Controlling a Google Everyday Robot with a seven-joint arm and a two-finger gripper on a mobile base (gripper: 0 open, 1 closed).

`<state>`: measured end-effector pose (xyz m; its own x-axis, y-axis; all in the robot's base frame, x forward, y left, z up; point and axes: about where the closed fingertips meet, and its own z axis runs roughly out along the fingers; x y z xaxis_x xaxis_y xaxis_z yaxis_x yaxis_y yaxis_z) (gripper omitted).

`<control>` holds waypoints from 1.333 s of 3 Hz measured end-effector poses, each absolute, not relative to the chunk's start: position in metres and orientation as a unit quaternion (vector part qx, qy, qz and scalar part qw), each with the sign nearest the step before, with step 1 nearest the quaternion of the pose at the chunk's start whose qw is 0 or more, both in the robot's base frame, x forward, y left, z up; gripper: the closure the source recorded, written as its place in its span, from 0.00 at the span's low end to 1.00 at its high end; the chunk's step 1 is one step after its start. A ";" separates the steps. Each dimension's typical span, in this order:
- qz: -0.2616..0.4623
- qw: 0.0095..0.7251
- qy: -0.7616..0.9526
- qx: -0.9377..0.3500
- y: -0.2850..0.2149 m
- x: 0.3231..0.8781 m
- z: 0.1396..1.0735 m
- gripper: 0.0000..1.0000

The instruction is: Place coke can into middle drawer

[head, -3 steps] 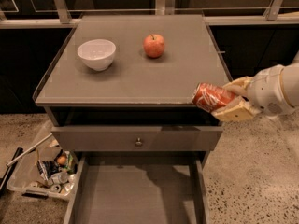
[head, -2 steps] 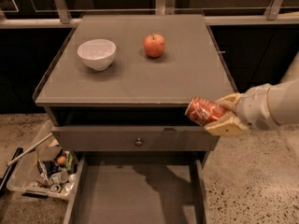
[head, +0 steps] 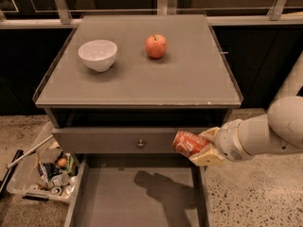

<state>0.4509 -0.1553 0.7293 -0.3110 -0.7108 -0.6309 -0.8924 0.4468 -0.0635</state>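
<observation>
The coke can [head: 187,143] is red with white lettering and lies on its side in my gripper [head: 204,148], which is shut on it. I hold it in front of the grey drawer front with the small round knob [head: 140,144], above the right side of the open middle drawer [head: 137,200]. The drawer is pulled out at the bottom of the view and shows a plain grey-brown floor with the arm's shadow on it. My white arm [head: 267,134] comes in from the right.
A white bowl [head: 97,55] and a red-orange apple [head: 155,46] stand on the cabinet top [head: 189,84]. A clear bin of rubbish [head: 45,174] sits on the floor at the left. Speckled floor lies to the right of the drawer.
My gripper has carried the can down and to the left, from beside the cabinet top's front right corner to in front of the knobbed drawer front, above the open drawer.
</observation>
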 end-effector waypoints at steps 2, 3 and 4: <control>0.170 0.285 0.791 -0.513 -0.130 0.446 0.705 1.00; 0.207 0.276 0.786 -0.512 -0.097 0.436 0.664 1.00; 0.221 0.276 0.783 -0.511 -0.070 0.427 0.624 1.00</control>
